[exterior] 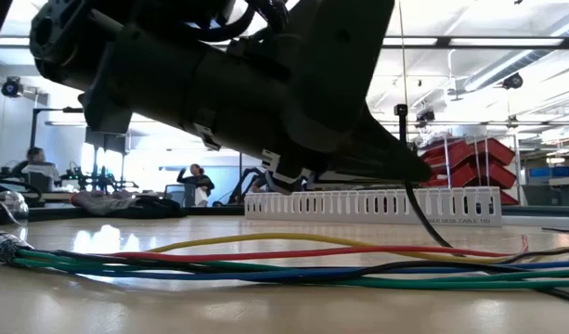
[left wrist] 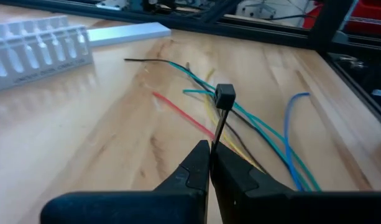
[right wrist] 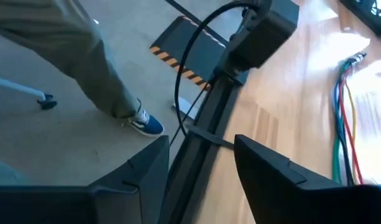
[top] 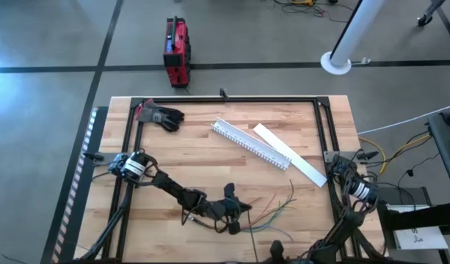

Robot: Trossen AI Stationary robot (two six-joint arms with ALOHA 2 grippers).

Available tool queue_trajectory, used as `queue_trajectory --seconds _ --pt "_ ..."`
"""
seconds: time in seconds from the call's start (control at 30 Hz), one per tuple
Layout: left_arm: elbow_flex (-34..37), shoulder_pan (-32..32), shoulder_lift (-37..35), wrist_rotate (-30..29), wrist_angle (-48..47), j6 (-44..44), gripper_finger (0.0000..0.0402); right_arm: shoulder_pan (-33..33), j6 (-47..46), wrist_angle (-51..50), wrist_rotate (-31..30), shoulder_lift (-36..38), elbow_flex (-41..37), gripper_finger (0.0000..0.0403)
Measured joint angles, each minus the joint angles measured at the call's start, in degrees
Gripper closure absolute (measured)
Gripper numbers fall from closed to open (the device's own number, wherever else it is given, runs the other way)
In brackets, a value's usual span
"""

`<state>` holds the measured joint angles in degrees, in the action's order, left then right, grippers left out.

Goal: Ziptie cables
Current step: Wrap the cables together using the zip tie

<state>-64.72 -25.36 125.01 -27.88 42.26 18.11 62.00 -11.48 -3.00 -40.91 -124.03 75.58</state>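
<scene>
Cables [top: 272,213] fan lengthwise rightward; left fingers [left wrist: 210,163] pinch upright ziptie [left wrist: 222,112]; right fingers [right wrist: 199,177] apart.

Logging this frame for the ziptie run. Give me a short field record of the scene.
left gripper: shut on black zip tie, held upright over the cables
right gripper: open, parked at the table's near edge, holding nothing
cables: loose on the wooden table, fanned out, not yet tied
white slotted channel: lying beyond the cables, flat lid beside it
gloves: far left corner
</scene>
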Motion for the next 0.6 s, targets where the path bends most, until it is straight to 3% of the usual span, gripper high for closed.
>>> queue_trajectory --seconds 0.43,0.6 --pt "0.0 1.4 0.0 -3.1 -2.3 2.6 0.0401 -1.8 -0.8 -2.1 -2.0 -1.5 0.4 0.0217" --pt "0.0 2.0 0.0 -3.3 -5.5 5.2 0.0401 -2.7 -0.5 -6.6 -7.5 -1.2 0.2 0.0218"
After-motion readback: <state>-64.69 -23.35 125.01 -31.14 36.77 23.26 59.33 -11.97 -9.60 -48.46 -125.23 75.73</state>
